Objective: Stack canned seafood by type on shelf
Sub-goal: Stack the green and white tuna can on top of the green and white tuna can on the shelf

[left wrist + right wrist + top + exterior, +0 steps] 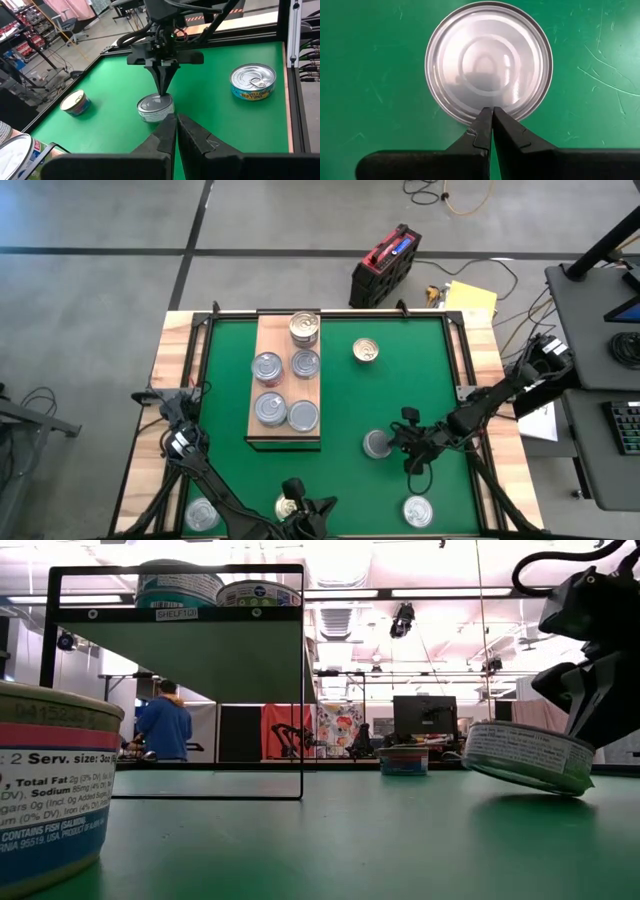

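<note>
Overhead, the light wooden rectangular shelf (pixel 284 430) was seen lying on the green-matted table (pixel 340 405), toward its left half, with five small round flat silver-lidded tins set on it: one tin at the far end (pixel 304 328), two in the middle (pixel 266 366) (pixel 305 363), and two at the near end (pixel 269 409) (pixel 303 416). A gold-toned tin (pixel 366 351) was found alone on the mat to the right of the shelf's far end. The right hand (pixel 397 438) was positioned at the right half of the table, its two dark fingers (pixel 492 127) pressed fully together with nothing between them, their tips laid against the edge of a plain silver tin (pixel 488 61); in the low view that tin (pixel 527 756) was seen tilted, one side raised off the mat. The left hand (pixel 176 131) was held at the near edge of the table, its fingers likewise closed together and empty, pointed across the mat toward the right hand. Three more tins were left along the near edge: a silver one near the left corner (pixel 201 514), a gold-toned one (pixel 286 507) just beside the left hand, and a silver pull-tab tin with a blue label (pixel 252 80) toward the right corner. In the room beyond, a person in a blue top (pixel 165 724) was visible.
</note>
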Available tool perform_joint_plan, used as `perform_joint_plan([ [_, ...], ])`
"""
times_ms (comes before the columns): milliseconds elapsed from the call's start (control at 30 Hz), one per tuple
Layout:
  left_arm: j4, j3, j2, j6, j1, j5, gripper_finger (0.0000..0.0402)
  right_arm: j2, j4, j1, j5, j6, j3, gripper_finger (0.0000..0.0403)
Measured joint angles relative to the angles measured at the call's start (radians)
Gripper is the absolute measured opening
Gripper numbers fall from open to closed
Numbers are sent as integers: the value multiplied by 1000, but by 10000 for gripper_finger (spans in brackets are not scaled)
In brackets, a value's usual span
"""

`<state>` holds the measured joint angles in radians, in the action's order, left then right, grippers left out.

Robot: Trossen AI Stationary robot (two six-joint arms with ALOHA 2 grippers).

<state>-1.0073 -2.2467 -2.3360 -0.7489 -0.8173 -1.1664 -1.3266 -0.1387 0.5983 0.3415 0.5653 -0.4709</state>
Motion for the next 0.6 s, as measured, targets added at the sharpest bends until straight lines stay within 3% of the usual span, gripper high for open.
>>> perform_joint_plan([
  [600,-1,1,0,-20,0,10,0,-4,-22,12,-22,4,3,9],
])
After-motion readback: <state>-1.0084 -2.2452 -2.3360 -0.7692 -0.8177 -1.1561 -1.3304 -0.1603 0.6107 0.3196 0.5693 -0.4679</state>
